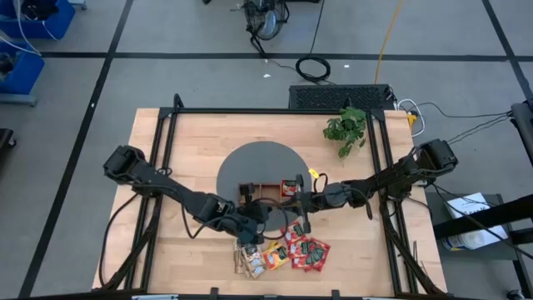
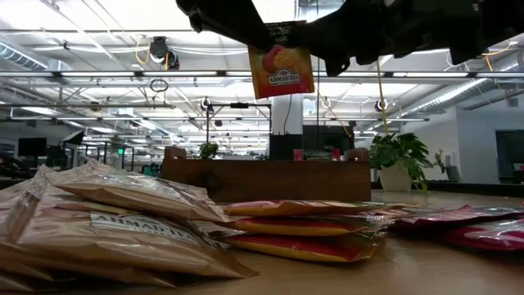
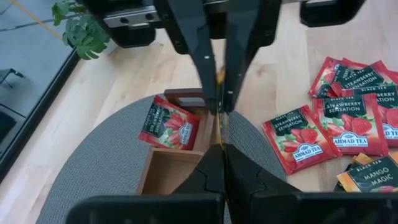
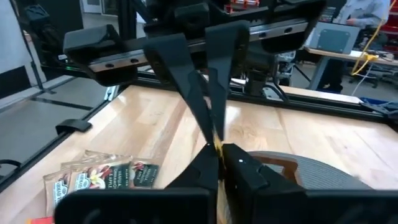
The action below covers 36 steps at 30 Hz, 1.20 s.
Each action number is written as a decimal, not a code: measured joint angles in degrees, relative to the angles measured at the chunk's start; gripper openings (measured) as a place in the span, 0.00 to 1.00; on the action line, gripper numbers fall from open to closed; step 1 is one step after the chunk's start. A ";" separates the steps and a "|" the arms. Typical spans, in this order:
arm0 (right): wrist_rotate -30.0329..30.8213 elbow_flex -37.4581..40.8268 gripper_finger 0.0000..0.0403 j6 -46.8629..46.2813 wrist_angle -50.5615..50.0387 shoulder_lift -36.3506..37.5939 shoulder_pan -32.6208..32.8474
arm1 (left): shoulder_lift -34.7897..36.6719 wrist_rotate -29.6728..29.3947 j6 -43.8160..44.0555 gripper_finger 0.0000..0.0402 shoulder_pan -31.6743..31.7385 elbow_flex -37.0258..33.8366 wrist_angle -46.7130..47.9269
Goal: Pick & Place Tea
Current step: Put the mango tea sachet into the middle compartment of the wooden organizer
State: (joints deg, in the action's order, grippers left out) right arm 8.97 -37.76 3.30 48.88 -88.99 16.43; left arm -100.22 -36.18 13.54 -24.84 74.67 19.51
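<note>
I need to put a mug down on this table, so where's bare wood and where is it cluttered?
Free: the light wooden tabletop left of the round grey mat, and the strip between that mat and the small green potted plant. Crowded: the front middle, where flat red and orange tea sachets lie, and over the brown wooden tray, where both arms meet.

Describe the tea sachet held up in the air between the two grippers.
The orange-yellow sachet is a small, flat, square packet, foil-like, printed with fruit and an Ahmad Tea label. It hangs roughly upright in the air, slightly tilted, its top edge pinched by the left gripper and the right gripper, both shut on it.
</note>
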 joint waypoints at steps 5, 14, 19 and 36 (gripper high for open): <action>1.07 0.00 0.00 -0.35 0.00 0.00 -0.01 | 0.00 0.00 1.17 0.05 0.39 0.00 0.00; 1.66 1.04 0.00 0.23 -1.38 0.02 -1.78 | 0.45 -0.04 1.14 0.29 -0.80 -0.01 2.47; 1.66 4.41 0.00 -1.26 2.86 0.00 -4.26 | 2.38 -3.16 4.12 0.40 -2.49 -0.09 7.95; 1.33 4.77 0.00 -5.62 22.22 -14.99 -10.53 | 3.17 -17.76 16.20 0.46 -14.67 -4.18 9.78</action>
State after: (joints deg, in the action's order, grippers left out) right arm 10.31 -32.99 -2.32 71.10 -103.98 5.90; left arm -97.06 -53.94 29.74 -39.51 70.50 29.29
